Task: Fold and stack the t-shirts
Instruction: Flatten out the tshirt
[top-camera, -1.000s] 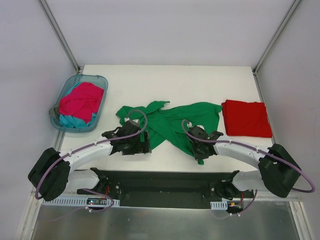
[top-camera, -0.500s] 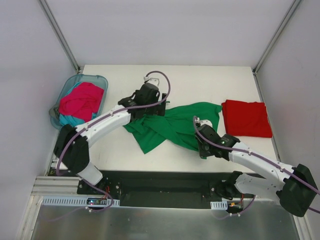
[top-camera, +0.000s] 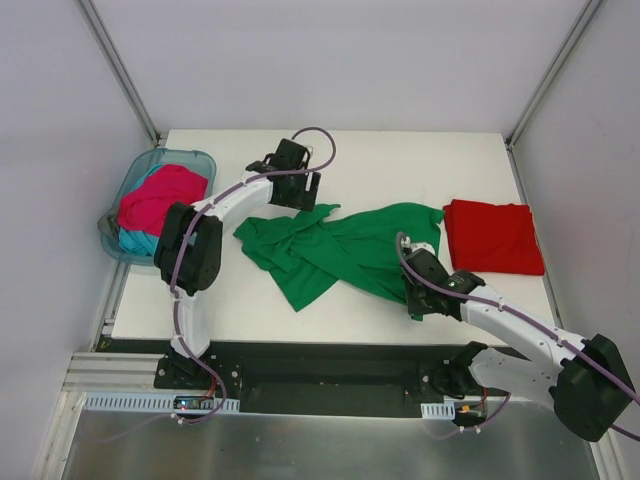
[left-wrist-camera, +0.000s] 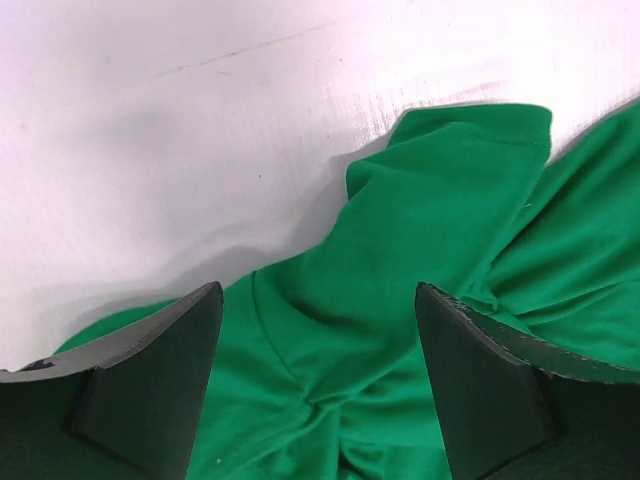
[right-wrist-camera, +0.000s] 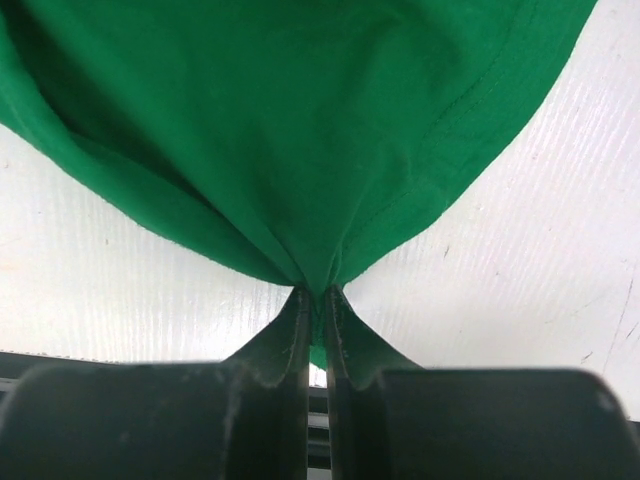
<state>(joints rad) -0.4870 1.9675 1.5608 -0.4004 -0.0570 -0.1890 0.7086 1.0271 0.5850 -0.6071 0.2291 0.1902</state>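
Observation:
The bright green t-shirt (top-camera: 335, 250) lies crumpled across the middle of the white table. My right gripper (top-camera: 413, 272) is shut on its near right edge and pinches a fold of green cloth (right-wrist-camera: 300, 150) between its jaws. My left gripper (top-camera: 297, 196) is open and empty, just above the shirt's far left part; a green sleeve (left-wrist-camera: 440, 190) lies between and beyond its fingers. A folded red t-shirt (top-camera: 493, 236) lies flat at the right. Pink (top-camera: 163, 203) and teal (top-camera: 140, 241) shirts are bundled in a bin at the left.
The pale blue plastic bin (top-camera: 203, 162) stands at the table's left edge. Grey walls and metal posts close the back and sides. The black base rail runs along the near edge.
My left arm has swung from the near left up to the shirt's far left edge. My right gripper has dragged the shirt's near edge a little right and up; the shirt has spread.

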